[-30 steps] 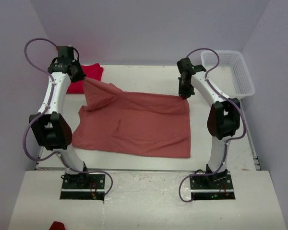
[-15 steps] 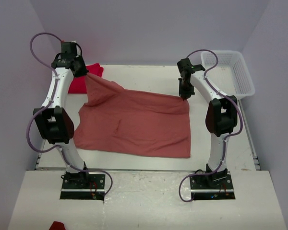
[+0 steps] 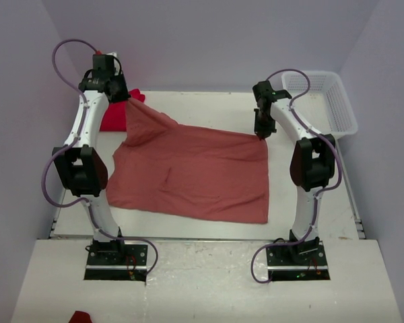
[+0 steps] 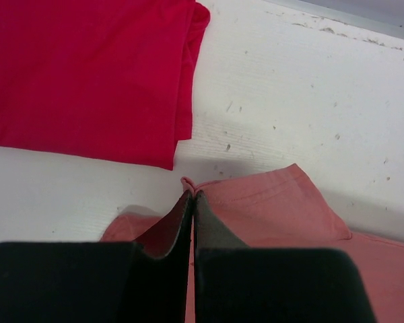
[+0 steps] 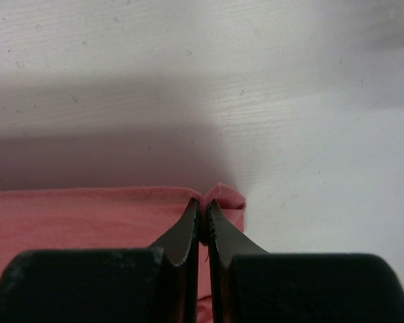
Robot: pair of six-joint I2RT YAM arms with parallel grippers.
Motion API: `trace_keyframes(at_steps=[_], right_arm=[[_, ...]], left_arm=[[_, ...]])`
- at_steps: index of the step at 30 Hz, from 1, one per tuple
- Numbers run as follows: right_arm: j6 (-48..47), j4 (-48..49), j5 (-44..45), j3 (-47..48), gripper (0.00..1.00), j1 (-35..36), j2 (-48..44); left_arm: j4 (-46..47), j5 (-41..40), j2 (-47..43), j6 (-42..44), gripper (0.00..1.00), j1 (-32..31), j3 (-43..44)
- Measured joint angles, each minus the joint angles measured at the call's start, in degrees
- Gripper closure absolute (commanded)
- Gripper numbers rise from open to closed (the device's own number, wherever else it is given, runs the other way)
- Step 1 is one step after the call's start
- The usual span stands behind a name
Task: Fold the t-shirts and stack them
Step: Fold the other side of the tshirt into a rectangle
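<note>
Across the middle of the table (image 3: 209,108) the salmon-pink t-shirt (image 3: 195,175) is spread, mostly flat with soft wrinkles. Its far left corner is raised into a peak, pinched in the clenched left tool (image 3: 126,101); its far right corner is clamped low by the right tool (image 3: 262,133). The bright red t-shirt (image 3: 112,121) is laid folded at the far left. The table is white and scuffed, enclosed by pale lilac walls (image 3: 202,40); a white mesh basket (image 3: 341,108) is set far right.

Top camera looks down from high behind the near edge over the whole white table (image 3: 209,101); wrist cameras sit close, facing down — all share the salmon-pink cloth t-shirt (image 3: 195,175).
</note>
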Motion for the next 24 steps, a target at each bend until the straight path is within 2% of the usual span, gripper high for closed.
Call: trace_keyframes(at_steps=[10,24], right_arm=[[-0.87,0.42,-0.15,3.04,1.00,-0.17,2.05],[-1.70,-0.31,-1.03,8.92,1.00,-0.17,6.40]], left_arm=[[-0.66,-2.99,0.09,0.13,1.00,-0.02,0.00],[-0.90,-3.04,0.09,0.13,1.00,-1.60,0.00]])
